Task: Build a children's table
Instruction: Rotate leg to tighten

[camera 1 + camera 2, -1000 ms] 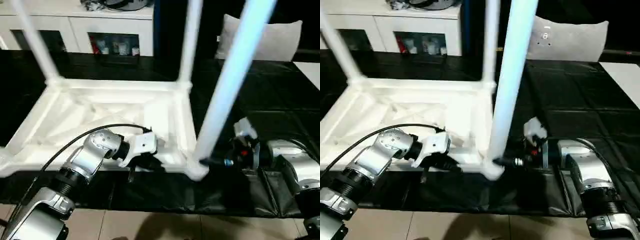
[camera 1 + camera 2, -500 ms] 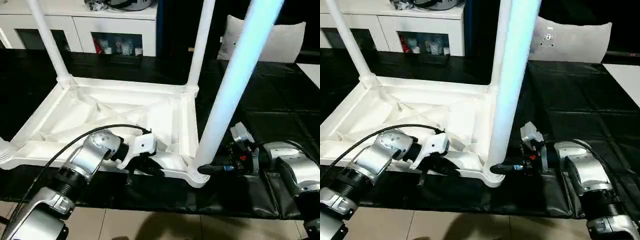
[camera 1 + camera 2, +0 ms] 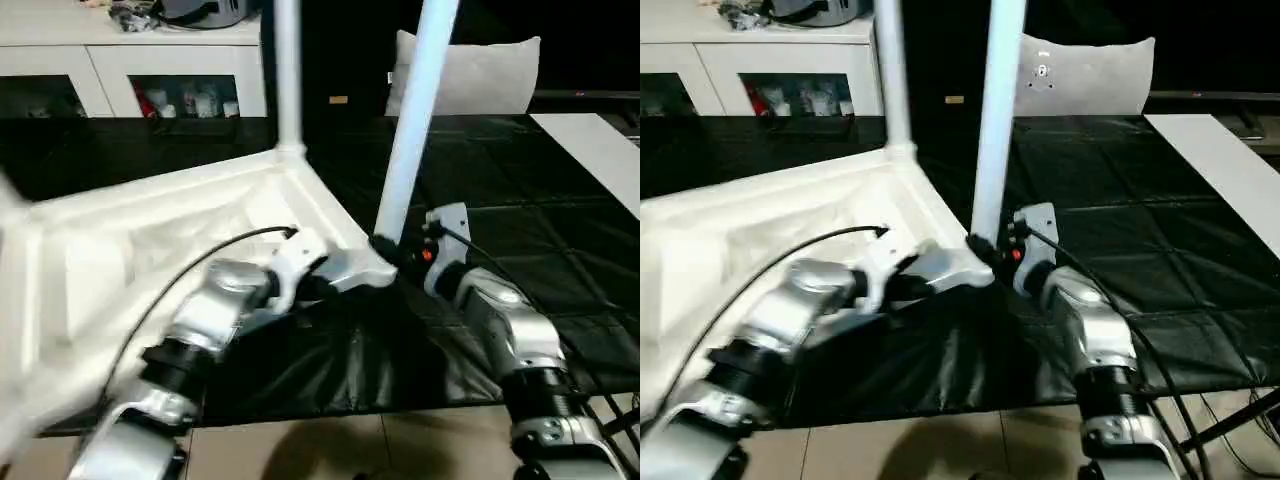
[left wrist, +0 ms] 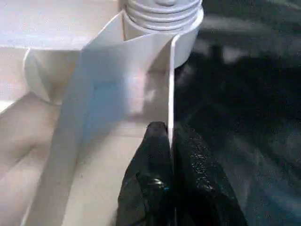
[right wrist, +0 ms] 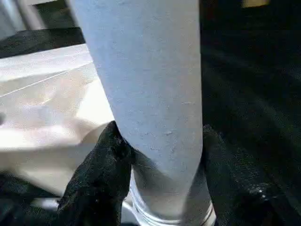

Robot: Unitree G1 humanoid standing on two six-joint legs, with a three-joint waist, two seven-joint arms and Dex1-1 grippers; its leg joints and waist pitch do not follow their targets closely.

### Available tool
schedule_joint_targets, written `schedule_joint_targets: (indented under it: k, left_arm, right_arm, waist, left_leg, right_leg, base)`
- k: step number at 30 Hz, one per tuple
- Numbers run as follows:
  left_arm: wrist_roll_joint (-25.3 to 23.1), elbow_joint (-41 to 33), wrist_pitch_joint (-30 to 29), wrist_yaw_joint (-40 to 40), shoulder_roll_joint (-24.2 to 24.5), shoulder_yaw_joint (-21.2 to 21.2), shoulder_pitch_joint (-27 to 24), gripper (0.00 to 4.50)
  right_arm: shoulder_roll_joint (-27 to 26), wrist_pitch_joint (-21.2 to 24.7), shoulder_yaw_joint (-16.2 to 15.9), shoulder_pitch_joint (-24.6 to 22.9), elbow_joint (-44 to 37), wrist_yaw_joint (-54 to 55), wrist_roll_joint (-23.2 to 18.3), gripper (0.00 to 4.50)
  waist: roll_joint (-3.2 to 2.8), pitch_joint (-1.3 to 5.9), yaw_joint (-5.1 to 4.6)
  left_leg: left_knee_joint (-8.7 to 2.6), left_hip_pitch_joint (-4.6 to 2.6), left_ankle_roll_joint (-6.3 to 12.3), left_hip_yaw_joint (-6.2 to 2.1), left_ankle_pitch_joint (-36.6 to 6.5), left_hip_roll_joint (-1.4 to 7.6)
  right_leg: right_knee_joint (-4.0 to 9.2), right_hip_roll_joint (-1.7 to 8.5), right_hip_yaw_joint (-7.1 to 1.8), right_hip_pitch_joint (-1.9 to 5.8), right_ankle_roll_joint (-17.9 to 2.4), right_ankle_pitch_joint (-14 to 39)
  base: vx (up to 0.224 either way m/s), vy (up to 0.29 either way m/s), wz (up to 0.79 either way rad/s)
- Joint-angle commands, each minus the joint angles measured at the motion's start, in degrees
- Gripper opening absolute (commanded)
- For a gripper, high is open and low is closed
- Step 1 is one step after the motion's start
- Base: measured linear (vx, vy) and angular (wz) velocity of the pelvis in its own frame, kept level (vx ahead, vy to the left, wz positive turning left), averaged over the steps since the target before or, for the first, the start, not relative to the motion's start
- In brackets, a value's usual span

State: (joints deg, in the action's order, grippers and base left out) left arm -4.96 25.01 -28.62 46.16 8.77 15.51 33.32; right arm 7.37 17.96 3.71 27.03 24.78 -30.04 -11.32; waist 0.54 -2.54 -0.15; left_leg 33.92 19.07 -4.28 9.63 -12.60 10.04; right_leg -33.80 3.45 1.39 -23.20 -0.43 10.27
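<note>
Underneath, left tool [image 4: 170, 155] (pinched) on tabletop [image 4: 56, 155] rim, by socket [image 4: 162, 19].

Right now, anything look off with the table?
Nothing damaged. The upturned tabletop lies skewed across the black mat, one corner toward the robot. Left fingers pinch its thin edge wall; right fingers clasp the near leg just above its socket.

Left fingers [image 4: 155, 179] pinched shut; right fingers [image 5: 101, 183] clamped half-wide.
</note>
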Motion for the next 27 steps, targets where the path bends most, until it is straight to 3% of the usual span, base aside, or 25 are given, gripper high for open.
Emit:
schedule_joint_targets:
  k: [1,3,7,13,18,21,23,27]
  left_arm:
    - [1.85,-0.55,-0.11,-1.71,-5.22,2.02,0.36,0.00]
    - [1.16,-0.38,0.03,-2.31,-5.42,2.52,0.61,0.00]
    - [0.18,-0.12,1.61,-1.05,-3.75,3.24,0.19,0.00]
    - [-0.28,0.52,4.18,2.80,0.24,3.78,-0.08,0.00]
    - [-0.51,0.96,8.73,8.18,3.59,5.52,-0.48,0.00]
    - [-0.72,0.68,10.60,13.03,6.40,7.54,-0.93,0.00]
    - [-0.68,-0.09,15.71,20.34,9.90,10.42,-1.65,0.00]
    - [-1.30,-0.16,19.52,24.84,12.19,12.57,-1.68,0.00]
  right_arm:
    - [-3.43,-0.73,-2.19,-0.25,4.24,2.82,1.48,2.65]
    - [-3.25,-1.10,-0.85,-0.63,3.22,1.98,0.25,2.71]
    - [0.56,-3.11,-1.44,-2.85,-0.15,-4.71,-0.28,3.08]
    - [9.32,-6.93,-1.71,-5.45,-3.23,-17.03,-2.26,3.49]
    - [14.96,-7.26,-1.80,-6.18,-4.96,-25.44,-3.34,3.95]
    - [19.26,-7.43,-3.00,-6.59,-6.03,-33.64,-4.31,3.95]
    - [22.30,-9.63,-3.90,-5.73,-4.59,-39.98,-4.89,3.95]
    - [23.61,-10.36,-5.53,-4.97,-3.44,-44.92,-5.38,3.78]
  waist:
    - [0.38,2.58,0.52]
    - [0.35,2.61,0.69]
    - [0.33,2.82,1.51]
    - [0.46,2.97,2.91]
    - [0.51,2.85,2.84]
    - [0.35,2.86,2.81]
    - [0.28,2.87,3.03]
    - [-0.01,2.86,3.50]
  left_leg:
    - [-4.52,0.82,1.85,-0.84,-13.72,2.04]
    - [-4.56,0.93,2.46,-0.75,-13.07,2.00]
    - [-4.31,1.12,4.14,-0.54,-9.80,2.17]
    - [-3.92,1.09,6.50,-0.32,-6.39,2.21]
    - [-3.92,1.15,6.53,-0.35,-8.17,2.24]
    - [-3.90,1.16,6.99,-0.40,-7.59,2.52]
    - [-3.92,1.06,7.19,-0.42,-7.65,2.73]
    - [-3.98,0.78,6.66,-0.35,-7.51,2.98]
  right_leg:
    - [5.47,3.80,-1.72,1.95,-8.41,26.80]
    - [5.27,3.74,-1.80,2.17,-9.49,24.31]
    - [4.57,3.77,-1.94,2.80,-11.78,16.35]
    - [4.12,3.95,-1.87,3.22,-13.03,12.23]
    - [4.54,4.03,-1.59,3.32,-12.24,16.55]
    - [4.32,4.12,-1.41,3.17,-12.93,15.31]
    - [4.31,4.30,-1.32,3.06,-13.49,15.41]
    - [3.95,4.23,-1.26,2.93,-14.56,13.46]
  base:
    - [0.000,0.000,0.00]
    - [0.000,0.000,0.00]
    - [0.000,0.000,0.00]
    - [0.000,0.000,0.00]
    - [0.000,0.000,0.00]
    - [0.000,0.000,0.00]
    - [0.000,0.000,0.00]
    - [0.000,0.000,0.00]
